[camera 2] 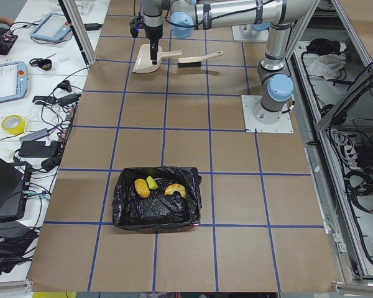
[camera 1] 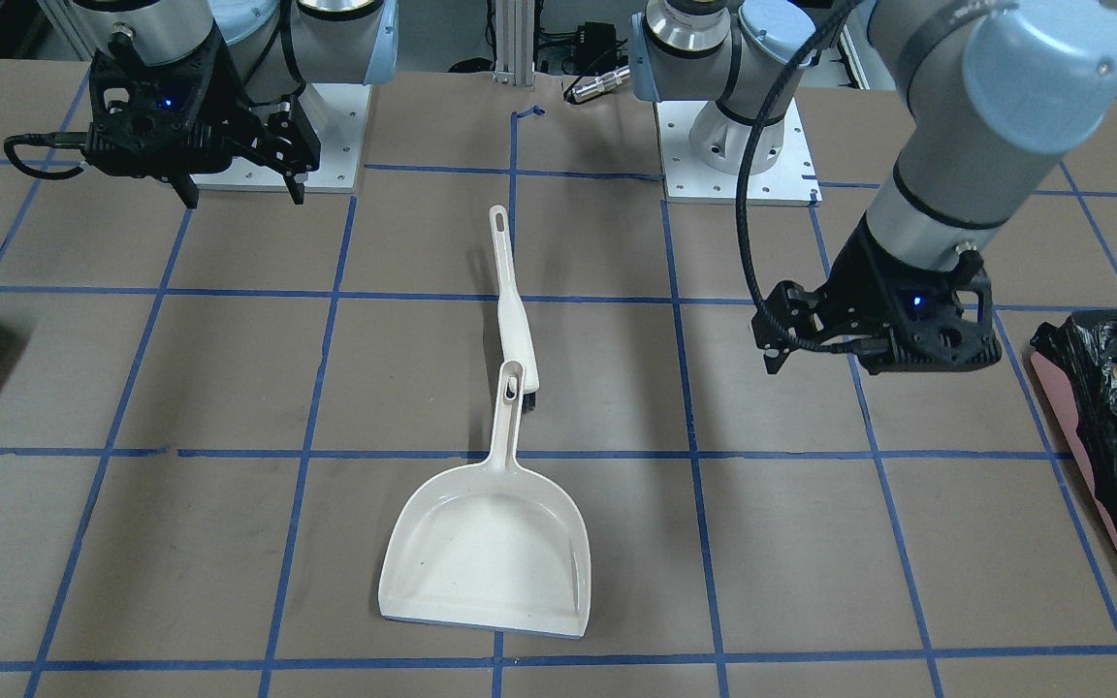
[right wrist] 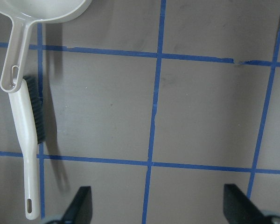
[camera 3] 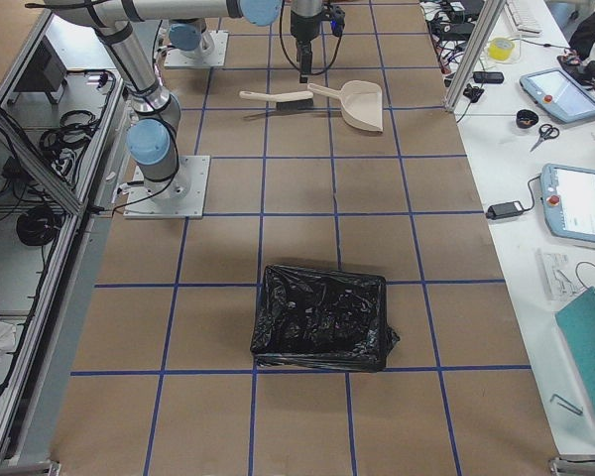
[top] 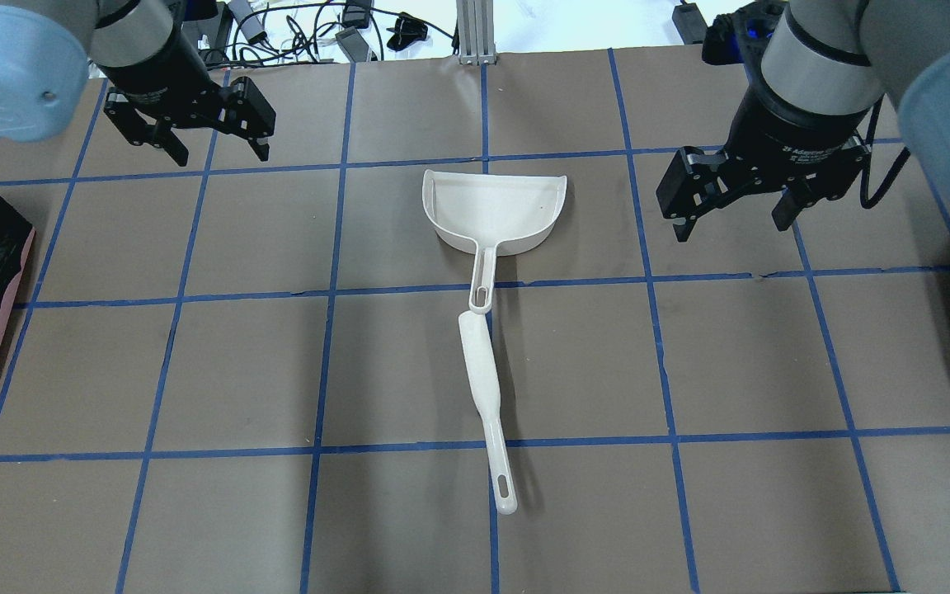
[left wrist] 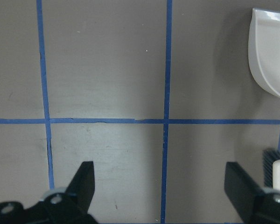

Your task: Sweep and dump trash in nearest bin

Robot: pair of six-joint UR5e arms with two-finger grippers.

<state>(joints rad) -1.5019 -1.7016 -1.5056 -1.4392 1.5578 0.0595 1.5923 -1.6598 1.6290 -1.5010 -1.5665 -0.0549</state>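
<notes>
Left gripper (top: pixel 222 153): jaws spread wide and empty, hovering above the brown paper-covered table with its blue tape grid (top: pixel 236 371).
Right gripper (top: pixel 731 227): jaws likewise spread and empty, hovering.
White plastic dustpan (top: pixel 496 202): lies flat between the two sets of jaws, well apart from both. Its mouth faces away from the robot and its handle points toward it. The pan interior looks bare.
White-handled brush with dark bristles (top: pixel 479 363): lies on the robot's side of both jaws, its head end meeting the tip of the dustpan handle.
Pink-sided bin lined with a crinkled black plastic bag (top: pixel 5 318): stands well outboard of the left jaws, at the table end.
Yellow and orange trash pieces (camera 2: pixel 142 187): rest inside the bin, on the bag.
Placement rationale: the tools lie in line midway between the jaws, so either arm can likely reach a handle. Spread jaws suit a fresh grasp or a finished release.
Task status: with trash in the bin and the pan bare, the dump is judged done.
</notes>
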